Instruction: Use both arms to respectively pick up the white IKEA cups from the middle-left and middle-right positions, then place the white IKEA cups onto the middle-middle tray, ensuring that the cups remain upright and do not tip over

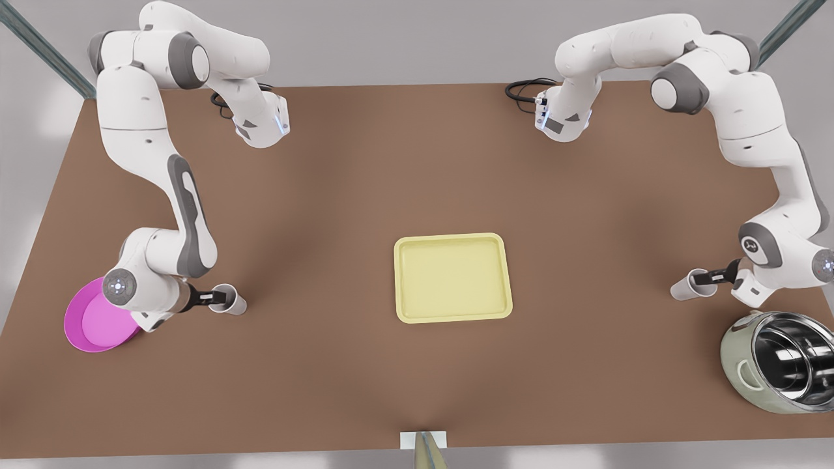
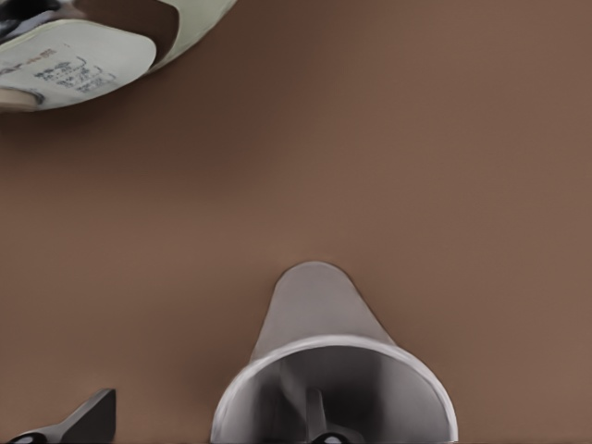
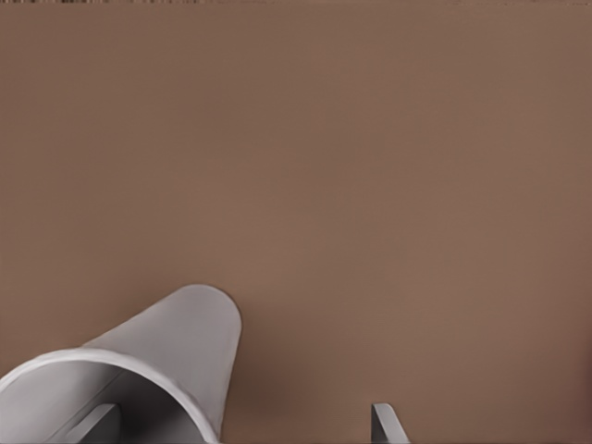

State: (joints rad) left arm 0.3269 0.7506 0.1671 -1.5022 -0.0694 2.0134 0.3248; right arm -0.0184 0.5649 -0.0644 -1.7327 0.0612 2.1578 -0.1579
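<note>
Nearest the camera, a steel pot [image 1: 778,365] stands on the brown table [image 1: 339,195] at the front view's right, and a magenta dish [image 1: 91,322] lies at the front view's left, partly under an arm's wrist. The left hand [image 1: 697,279] is just behind the pot, low over the table, at the pot-side cup [image 1: 683,288]. The left wrist view shows this cup [image 2: 319,370] with its mouth up and the hand spread across its rim: one finger sits inside the cup, and the other finger [image 2: 88,418] is outside, apart from the wall. The pot's edge [image 2: 102,46] also appears in that view. The right hand [image 1: 221,298] is just beside the dish, at the dish-side cup [image 1: 234,304]. In the right wrist view this cup [image 3: 176,351] also has its mouth up, and the hand is likewise spread: one finger is inside, and the other finger [image 3: 387,425] is outside, well clear of the wall. Both cups rest on the table, and neither is pinched. The yellow tray [image 1: 453,279] lies between the two cups, well apart from each, at the table's middle. Farther back, both arms bend over to their bases at the table's far edge.
</note>
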